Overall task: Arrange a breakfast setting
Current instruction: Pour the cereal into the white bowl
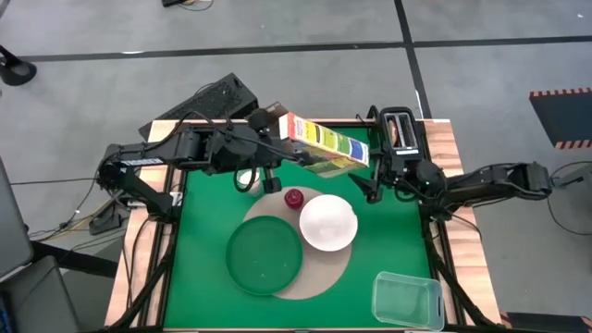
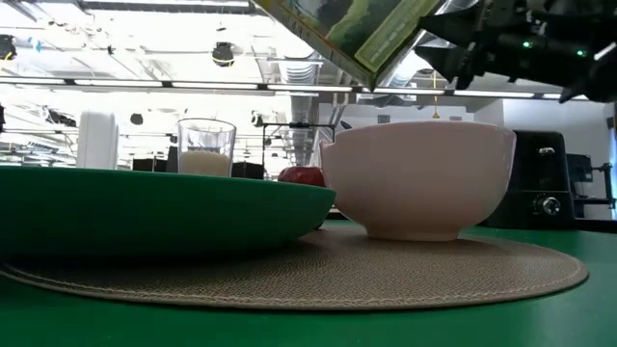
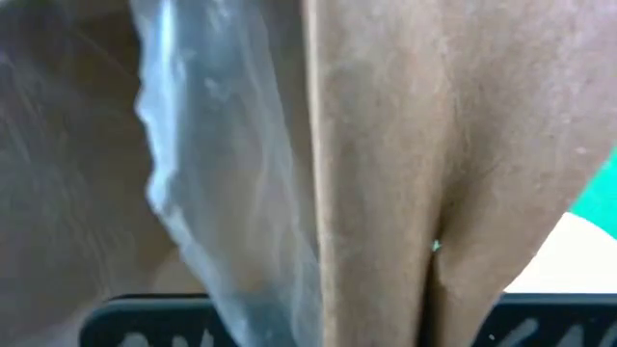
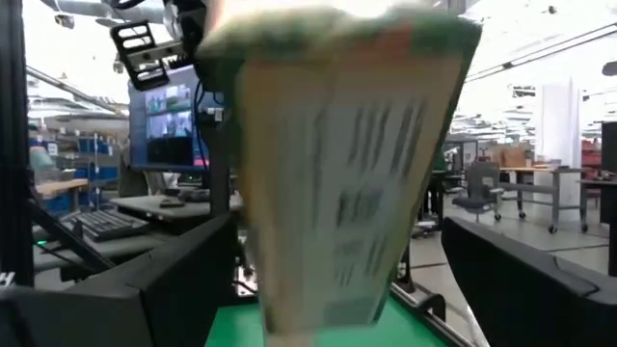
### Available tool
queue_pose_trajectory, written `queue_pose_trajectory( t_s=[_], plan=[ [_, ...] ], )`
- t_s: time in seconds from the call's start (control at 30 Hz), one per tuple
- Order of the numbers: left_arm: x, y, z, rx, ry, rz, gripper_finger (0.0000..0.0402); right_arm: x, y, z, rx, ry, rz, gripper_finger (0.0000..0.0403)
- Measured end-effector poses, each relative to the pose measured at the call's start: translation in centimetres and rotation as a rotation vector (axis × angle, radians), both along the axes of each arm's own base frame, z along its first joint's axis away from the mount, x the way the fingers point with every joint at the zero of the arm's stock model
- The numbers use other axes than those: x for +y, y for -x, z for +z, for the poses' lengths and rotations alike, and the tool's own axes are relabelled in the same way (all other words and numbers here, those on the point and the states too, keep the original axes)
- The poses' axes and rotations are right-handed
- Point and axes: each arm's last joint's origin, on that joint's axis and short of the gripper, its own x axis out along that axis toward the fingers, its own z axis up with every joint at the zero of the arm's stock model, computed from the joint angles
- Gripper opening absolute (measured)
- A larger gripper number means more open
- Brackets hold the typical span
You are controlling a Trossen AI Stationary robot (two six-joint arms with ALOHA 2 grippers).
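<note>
1. Clear plastic tub: stands at the near right corner of the green worktop, well apart from the setting; nothing shows inside it.
2. Round tan mat: lies flat near the middle of the worktop and carries the plate, the bowl and the small red object.
3. Dark-green plate: rests on the left part of the mat; its inner surface appears bare.
4. White bowl: stands upright on the far right part of the mat, just beside the plate; from above, its inside looks plain white, and the low view shows only its outer wall.
5. Small red object: sits on the mat just beyond the plate and bowl.
6. Clear glass: stands upright beyond the plate, with a pale layer in its lower part.
7. Colourful cereal box: held tilted in the air above the far side of the worktop, beyond the bowl; a clear inner bag shows at its open end.
8. Left gripper: at the left end of the box, its fingers apparently clenched on it.
9. Right gripper: at the right end of the box; its fingers are open and do not grip it.
10. Black toaster: stands at the far right edge.
</note>
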Motion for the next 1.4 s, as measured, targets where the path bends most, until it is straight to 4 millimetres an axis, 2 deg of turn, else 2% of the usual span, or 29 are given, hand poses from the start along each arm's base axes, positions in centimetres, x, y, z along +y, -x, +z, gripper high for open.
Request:
queue_pose_trajectory(
  t_s=[0.23,0.37,0.67,0.9,1.0,1.23,1.4],
  plan=[
    [-0.1,-0.1,0.0,0.004,0.011,-0.042,0.0,-0.6,-1.5,0.7,0.01,0.004,-0.011,0.0393],
    [-0.6,-0.1,0.0,0.011,0.005,-0.093,0.0,-0.5,-2.2,1.3,0.009,0.069,0.032,0.0393],
    [-1.1,-0.1,0.0,0.002,0.013,-0.117,0.0,-0.3,-2.7,2.7,-0.027,0.135,0.107,0.0392],
    [-1.1,-0.3,0.4,-0.041,0.012,-0.12,0.0,-0.3,-2.7,2.8,-0.032,0.121,0.113,0.0389],
    [-1.1,-0.4,0.5,-0.052,0.011,-0.12,0.0,-0.3,-2.7,2.8,-0.032,0.114,0.115,0.0366],
    [-1.1,-0.4,0.5,-0.057,0.025,-0.113,0.0,-0.4,-2.7,2.8,-0.031,0.107,0.117,0.0253],
    [-1.1,-0.4,0.4,-0.063,0.054,-0.1,0.0,-0.3,-2.6,2.9,-0.03,0.105,0.118,0.025]
  ],
)
